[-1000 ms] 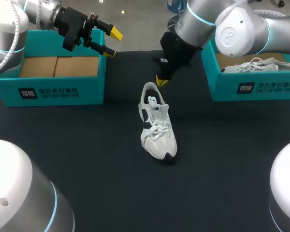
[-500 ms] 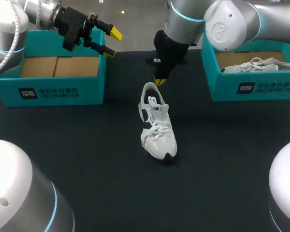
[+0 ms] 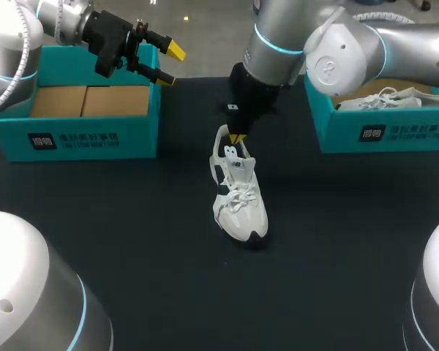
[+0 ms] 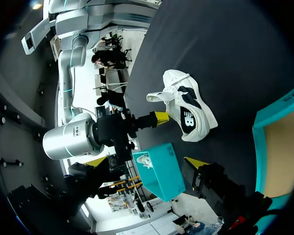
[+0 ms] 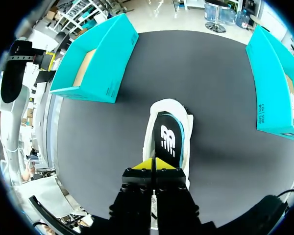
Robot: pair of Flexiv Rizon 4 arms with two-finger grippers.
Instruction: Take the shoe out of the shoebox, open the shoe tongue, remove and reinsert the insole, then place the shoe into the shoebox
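The shoe [image 3: 238, 191] stands upright on the bench [image 3: 336, 219], out of its box with its toe toward me, set in the open so either arm can get at its mouth. My right end effector [image 3: 238, 138] hangs just over the shoe's heel, its two yellow tips pressed together with nothing between them. I judge this is so they can go in as one thin wedge at the opening, where the dark insole [image 5: 167, 139] shows. My left end effector [image 3: 168, 64] is well off to the shoe's left and beyond it, over a corner of the empty shoebox [image 3: 80, 135], fingers spread wide and holding nothing, parked clear of the work.
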